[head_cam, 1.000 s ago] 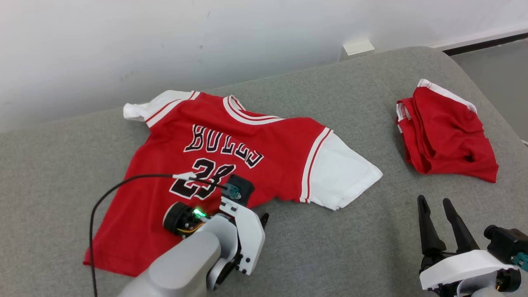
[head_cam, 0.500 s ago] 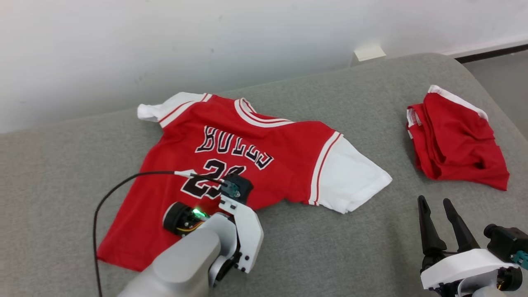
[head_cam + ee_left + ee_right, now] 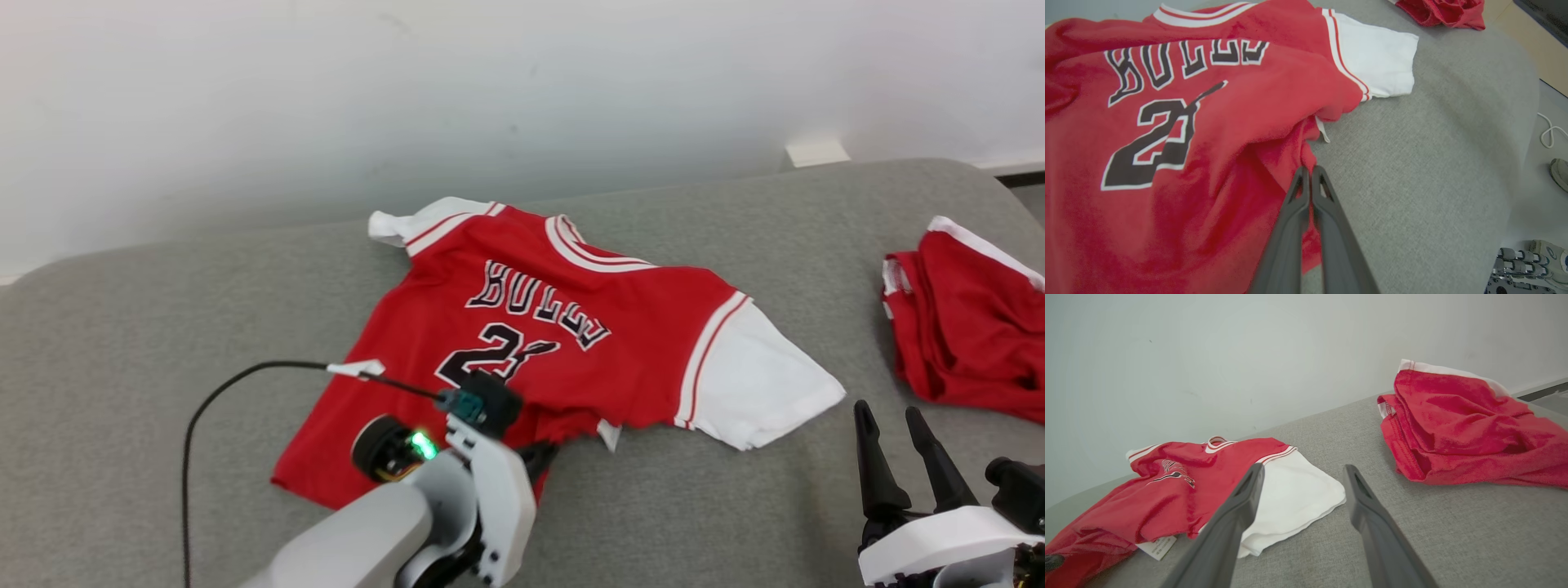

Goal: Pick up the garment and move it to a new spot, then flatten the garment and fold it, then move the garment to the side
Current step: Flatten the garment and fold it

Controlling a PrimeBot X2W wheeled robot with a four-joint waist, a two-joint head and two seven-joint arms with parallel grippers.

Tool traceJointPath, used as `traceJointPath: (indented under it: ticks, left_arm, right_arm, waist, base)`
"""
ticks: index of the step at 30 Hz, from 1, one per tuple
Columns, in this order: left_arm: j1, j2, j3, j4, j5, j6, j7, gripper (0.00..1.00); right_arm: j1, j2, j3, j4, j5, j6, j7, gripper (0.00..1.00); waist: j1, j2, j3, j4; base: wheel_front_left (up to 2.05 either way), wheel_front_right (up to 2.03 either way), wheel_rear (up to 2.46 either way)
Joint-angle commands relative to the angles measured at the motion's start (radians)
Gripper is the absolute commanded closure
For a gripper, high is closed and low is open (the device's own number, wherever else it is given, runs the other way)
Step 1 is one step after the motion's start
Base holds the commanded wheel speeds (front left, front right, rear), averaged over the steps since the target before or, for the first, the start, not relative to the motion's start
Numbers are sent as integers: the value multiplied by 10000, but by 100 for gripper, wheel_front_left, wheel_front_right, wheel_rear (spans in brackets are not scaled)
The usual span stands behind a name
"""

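Fingers (image 3: 1295,208) of the left gripper (image 3: 1310,171) have closed within the last second. Before, they stood apart over the side edge of the red Bulls jersey (image 3: 571,343); now they pinch that edge tightly between them. The cloth around the pinch has gathered into folds, the number 23 is creased, and a white label (image 3: 608,434) has come out at the edge. The jersey lies spread on the grey cushion (image 3: 163,367), to the left of the red shorts (image 3: 963,343). The right gripper (image 3: 887,411) waits with its fingers spread, holding nothing. I judge that the grasp is made, so pulling the jersey's side out to flatten it can go on.
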Motion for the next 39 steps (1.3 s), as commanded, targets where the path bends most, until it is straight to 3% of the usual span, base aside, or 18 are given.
traceJointPath:
  ticks: [1,5,6,14,18,21,22,23,27,33,39]
  left_arm:
    - [487,618,-20,-909,-198,7,359,100]
    - [1057,1852,28,-2686,-449,389,997,100]
    - [1057,1852,28,-2686,-449,389,997,100]
    - [2258,3866,363,-5416,-1113,1423,1960,100]
    - [2780,4531,387,-5832,-1184,1881,2229,100]
    - [3135,4469,415,-5970,-1514,1958,2085,100]
    - [3213,4358,432,-5992,-1598,1947,1978,20]
    - [3290,4285,433,-5981,-1660,1929,1884,0]
    - [3349,4122,584,-5961,-1701,1921,1468,0]
    - [2889,4513,1279,-5930,-1528,2350,1027,0]
    - [2023,4543,2019,-4475,-1970,1905,847,0]
  right_arm:
    - [214,-66,-108,-98,-111,-21,56,0]
    - [337,-88,-291,-260,-205,-21,157,0]
    - [337,-88,-291,-260,-205,-21,157,0]
    - [612,-96,-495,-534,-354,-21,492,0]
    - [677,-90,-561,-626,-384,-21,667,0]
    - [763,-61,-596,-679,-402,-21,760,0]
    - [771,-47,-606,-703,-402,-21,778,0]
    - [774,-30,-608,-719,-423,-21,808,0]
    - [814,20,-615,-770,-463,-21,856,0]
    - [822,61,-647,-802,-485,-21,895,0]
    - [486,143,-511,-846,-491,-21,886,0]
  waist:
    - [0,0,-104,355]
    - [0,0,-104,675]
    - [0,0,-104,675]
    - [0,0,-203,1129]
    - [0,0,-217,1231]
    - [0,0,-233,1268]
    - [0,0,-232,1274]
    - [0,0,-235,1272]
    - [0,0,-291,1244]
    - [0,0,-306,1145]
    - [0,0,-107,830]
  base:
    - [0,0,0]
    - [0,0,0]
    - [0,0,0]
    - [0,0,0]
    - [0,0,0]
    - [0,0,0]
    - [0,0,0]
    - [0,0,0]
    - [0,0,0]
    - [0,0,0]
    - [0,0,0]
